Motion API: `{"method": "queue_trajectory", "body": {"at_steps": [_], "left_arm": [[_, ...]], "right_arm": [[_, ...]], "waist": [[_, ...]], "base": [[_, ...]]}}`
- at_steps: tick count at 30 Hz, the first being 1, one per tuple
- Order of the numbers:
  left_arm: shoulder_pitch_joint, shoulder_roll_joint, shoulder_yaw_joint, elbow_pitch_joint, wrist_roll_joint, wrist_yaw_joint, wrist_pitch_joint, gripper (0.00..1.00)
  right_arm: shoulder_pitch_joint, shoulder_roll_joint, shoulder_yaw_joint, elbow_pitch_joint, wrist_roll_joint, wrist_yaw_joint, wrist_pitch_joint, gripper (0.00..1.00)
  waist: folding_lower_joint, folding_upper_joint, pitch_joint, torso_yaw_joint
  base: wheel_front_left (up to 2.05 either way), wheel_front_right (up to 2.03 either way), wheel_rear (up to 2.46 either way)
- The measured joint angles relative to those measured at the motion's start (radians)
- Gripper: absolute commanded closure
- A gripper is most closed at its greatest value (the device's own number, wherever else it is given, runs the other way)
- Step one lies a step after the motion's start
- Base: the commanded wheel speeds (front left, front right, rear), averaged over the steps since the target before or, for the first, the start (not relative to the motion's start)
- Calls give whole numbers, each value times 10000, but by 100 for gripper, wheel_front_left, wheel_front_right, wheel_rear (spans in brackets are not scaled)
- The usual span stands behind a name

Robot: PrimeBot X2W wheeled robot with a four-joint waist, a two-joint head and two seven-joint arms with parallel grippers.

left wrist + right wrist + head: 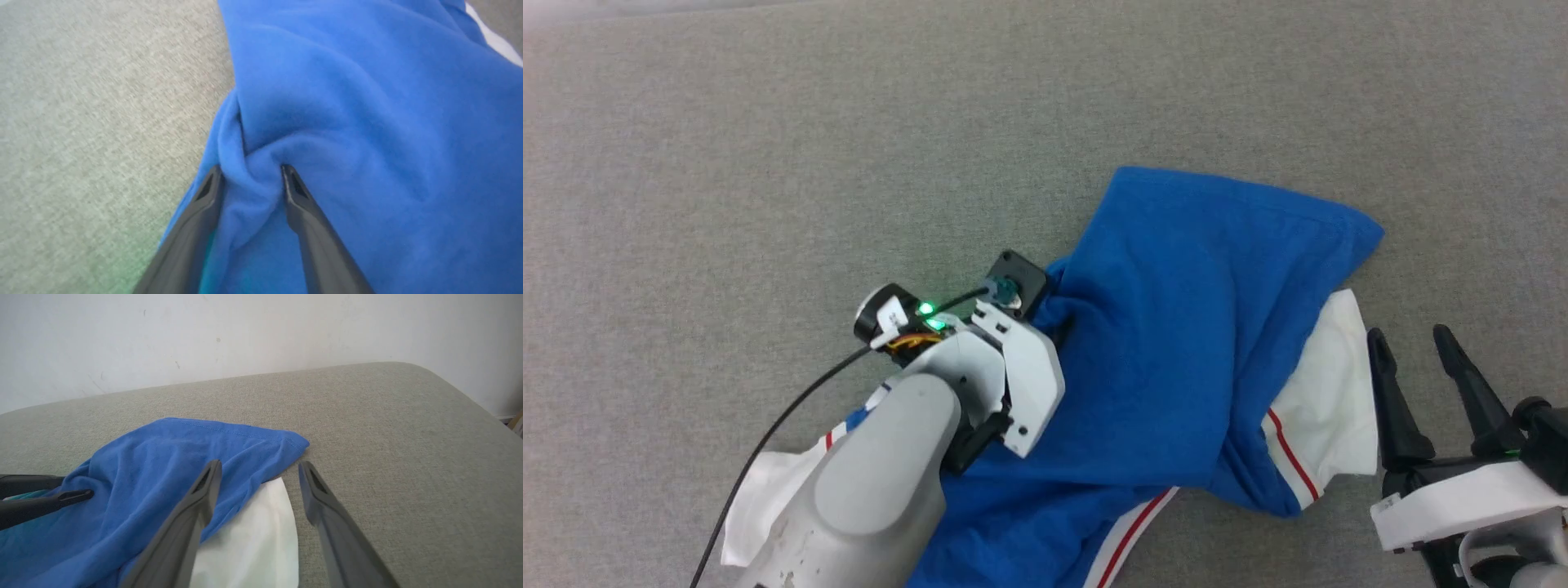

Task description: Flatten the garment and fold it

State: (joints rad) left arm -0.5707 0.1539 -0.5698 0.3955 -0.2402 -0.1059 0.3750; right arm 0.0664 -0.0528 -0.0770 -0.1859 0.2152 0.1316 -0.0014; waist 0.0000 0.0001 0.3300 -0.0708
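1. Left wrist view gives us the left gripper [250, 169] with its two long dark fingers set apart and pressed onto the garment [367, 122], a royal-blue jersey T-shirt with white short sleeves. A puckered ridge of blue cloth sits between the fingers and touches both inner faces, but we cannot tell whether it is truly pinched.
2. That ridge lies at the garment's blue edge, just beside bare upholstery.
3. We see the right gripper [259, 465] spread wide and holding nothing, just beside the outer edge of the garment's white sleeve [253, 539] and near its hemmed blue corner.
4. From the head view, the garment is crumpled and folded over itself, with thin red stripes on the white trim along its near side.
5. A pale grey forearm [882, 490] crosses the garment's near left part, and a thin black cable [792, 408] trails off beside it.
6. We find the grey woven upholstered surface [849, 122] under the garment on every side, and a plain white wall [245, 330] stands beyond the garment's far side.
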Motion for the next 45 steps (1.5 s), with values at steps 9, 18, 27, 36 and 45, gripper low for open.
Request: {"method": "queue_trajectory", "body": {"at_steps": [9,18,27,36,45], "left_arm": [[-1723,-174,606,-198,-884,-94,-422,100],[-4899,1262,1891,-742,-384,234,-349,100],[-5098,1615,2500,863,-23,1260,-1655,0],[-4800,1058,2360,1022,-499,959,-2483,0],[-3429,1283,1969,-1791,-723,548,-2387,0]], "right_arm": [[-1,-2,-123,-274,6,0,40,0],[-514,-4,10,-293,236,0,-31,0],[-1216,-2,203,151,324,0,-460,0],[-1271,0,196,322,192,0,-449,0],[-835,0,146,345,115,0,-198,0]], "waist": [[0,0,82,-16],[2,0,1012,-220],[2,0,2180,-667],[1,0,2416,-633],[-1,0,1325,-252]], "base": [[0,0,0],[0,0,0],[0,0,0],[0,0,0],[0,0,0]]}}
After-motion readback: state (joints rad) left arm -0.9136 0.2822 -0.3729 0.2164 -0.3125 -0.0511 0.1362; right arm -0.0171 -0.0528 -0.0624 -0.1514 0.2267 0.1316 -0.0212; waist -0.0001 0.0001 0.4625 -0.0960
